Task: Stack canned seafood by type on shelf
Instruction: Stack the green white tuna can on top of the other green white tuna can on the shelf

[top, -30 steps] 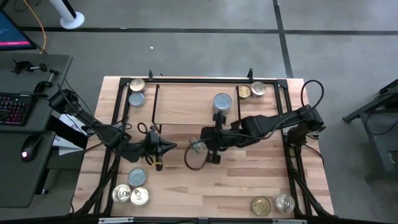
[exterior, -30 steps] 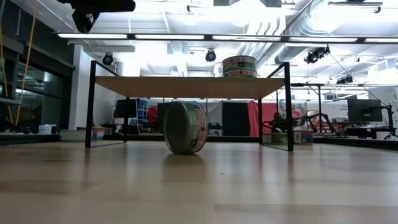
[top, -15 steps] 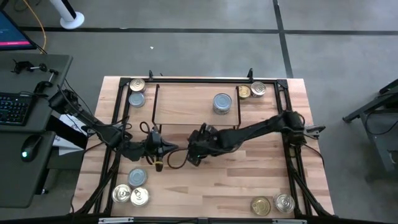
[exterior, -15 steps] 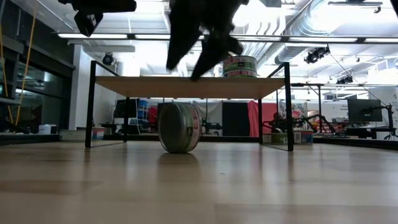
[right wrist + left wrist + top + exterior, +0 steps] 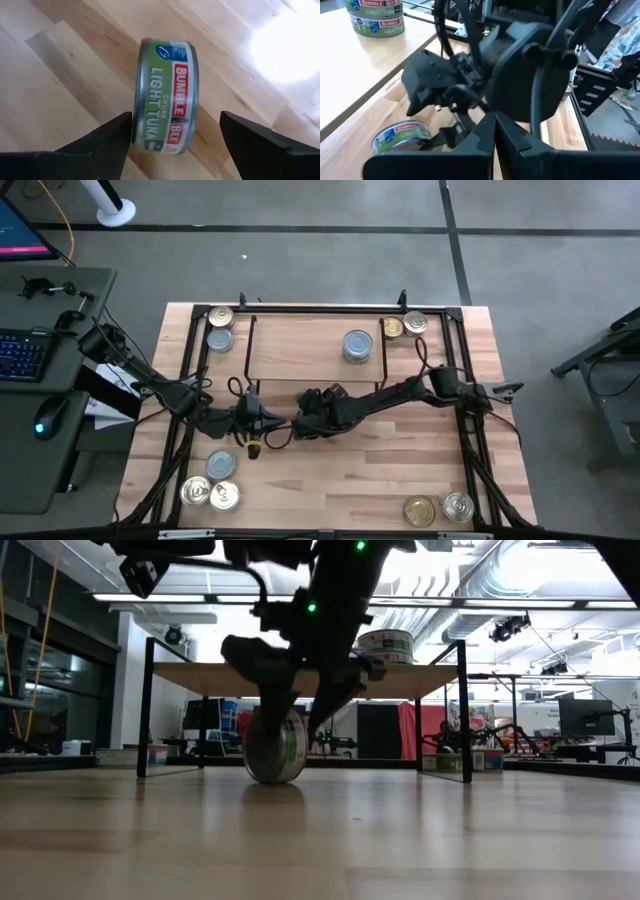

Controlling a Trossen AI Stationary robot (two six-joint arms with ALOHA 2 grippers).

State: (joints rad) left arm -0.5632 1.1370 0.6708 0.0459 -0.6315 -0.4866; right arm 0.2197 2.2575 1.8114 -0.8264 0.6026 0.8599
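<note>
While the wide butcher-block desk (image 5: 330, 480) carries loose tins at each corner, the nearest are along its front edge: three flat round cans (image 5: 213, 485) with pale-blue and gold tops at the front-left corner and a gold and a silver can (image 5: 438, 508) at the front-right corner. Farther in, near the middle of the desk and just in front of the shelf's front edge, a green-labelled light tuna tin (image 5: 167, 97) stands on its rim on the bare wood. The right gripper (image 5: 297, 705) hangs directly over it with its two dark fingers (image 5: 100, 142) spread wide, one on each side of the tin, and not clamped on it. Just to the left, the left gripper (image 5: 262, 423) waits over the desk with its fingers together, pointing toward the right arm. Beyond them stands the low light-wood shelf on thin black wire legs (image 5: 300, 350); toward its right end sits a short stack of pale-blue-topped tuna cans (image 5: 357, 345). At the far edge, two gold and pale-blue cans (image 5: 220, 327) rest at the back-left corner and a gold-topped and a silver-topped one toward the back-right corner, beside the shelf.
</note>
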